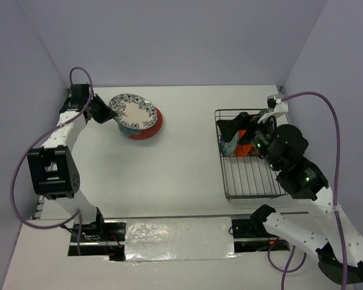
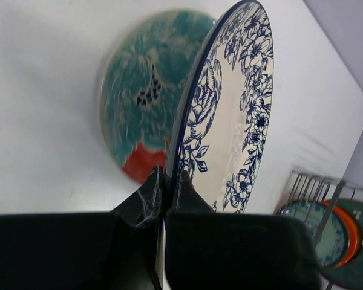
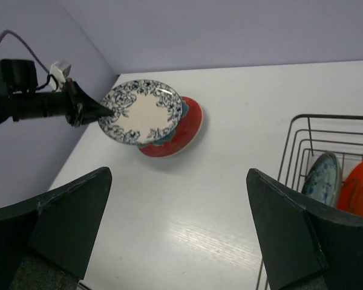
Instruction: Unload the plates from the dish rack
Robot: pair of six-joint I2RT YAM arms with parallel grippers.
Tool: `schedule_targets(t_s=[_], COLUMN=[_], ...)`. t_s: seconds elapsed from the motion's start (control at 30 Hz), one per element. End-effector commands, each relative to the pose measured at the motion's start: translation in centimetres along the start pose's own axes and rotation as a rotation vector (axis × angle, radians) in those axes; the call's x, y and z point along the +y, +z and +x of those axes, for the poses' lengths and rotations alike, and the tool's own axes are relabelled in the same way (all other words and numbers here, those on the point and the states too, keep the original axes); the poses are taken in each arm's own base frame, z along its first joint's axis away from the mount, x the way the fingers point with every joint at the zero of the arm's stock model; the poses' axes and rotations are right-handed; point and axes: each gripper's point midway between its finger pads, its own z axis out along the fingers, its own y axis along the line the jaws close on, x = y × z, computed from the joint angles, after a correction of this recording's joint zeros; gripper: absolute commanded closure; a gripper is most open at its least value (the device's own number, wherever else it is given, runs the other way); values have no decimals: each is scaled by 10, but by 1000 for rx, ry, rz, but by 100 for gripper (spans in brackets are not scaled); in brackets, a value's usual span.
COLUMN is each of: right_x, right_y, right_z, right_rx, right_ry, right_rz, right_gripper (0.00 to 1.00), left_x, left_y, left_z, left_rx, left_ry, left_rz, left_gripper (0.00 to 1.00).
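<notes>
My left gripper is shut on the near rim of the white floral-rimmed plate, its fingertips pinching the edge. That plate is held tilted over the red-with-teal plate, which lies flat on the table. Whether the two plates touch I cannot tell. My right gripper hangs wide open above the far left end of the dish rack, with nothing between its fingers. In the rack stand a small blue-white plate, an orange plate and a dark teal plate.
Lavender-grey walls close in the table at the back and on both sides. A strip of silver foil lies along the near edge between the arm bases. Purple cables loop beside each arm.
</notes>
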Motion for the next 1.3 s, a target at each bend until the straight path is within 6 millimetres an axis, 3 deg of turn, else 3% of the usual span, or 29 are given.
schedule_targets(t_s=[0.0, 0.03, 0.13, 0.33, 0.57, 0.67, 0.8, 0.87, 0.9, 1.03, 1.27], right_x=[-20, -21, -23, -26, -30, -29, -28, -28, -29, -29, -35], right_y=[-7, -9, -16, -23, -18, -17, -21, -24, -26, -29, -30], right_z=[16, 17, 19, 15, 28, 32, 29, 25, 25, 25, 27], right_rx=[37, 39, 37, 28, 68, 91, 97, 89, 90, 99, 110], right_ry=[-53, -55, -63, -85, -108, -116, -119, -121, -125, -132, -144], right_rz=[63, 62, 57, 64, 74, 69, 68, 71, 75, 71, 96], right_gripper=[0, 0, 0, 0, 0, 0, 0, 0, 0, 0, 0], left_x=[-53, -43, -36, -27, 10, 19, 30, 25, 29, 29, 56], left_y=[12, 30, 51, 65, 83, 91, 101, 102, 102, 100, 89], left_z=[-42, -36, -34, -32, 4, 19, 36, 37, 36, 42, 41], left_rx=[-64, -21, 8, 11, 96, 132, 192, 194, 181, 186, 164], left_ry=[-13, -30, -43, -44, -101, -106, -93, -67, -55, 11, 11], left_rz=[193, 177, 167, 152, 60, 24, -41, -60, -93, -189, -345], left_gripper=[100, 100, 95, 78, 43, 35, 32, 28, 18, 1, 0])
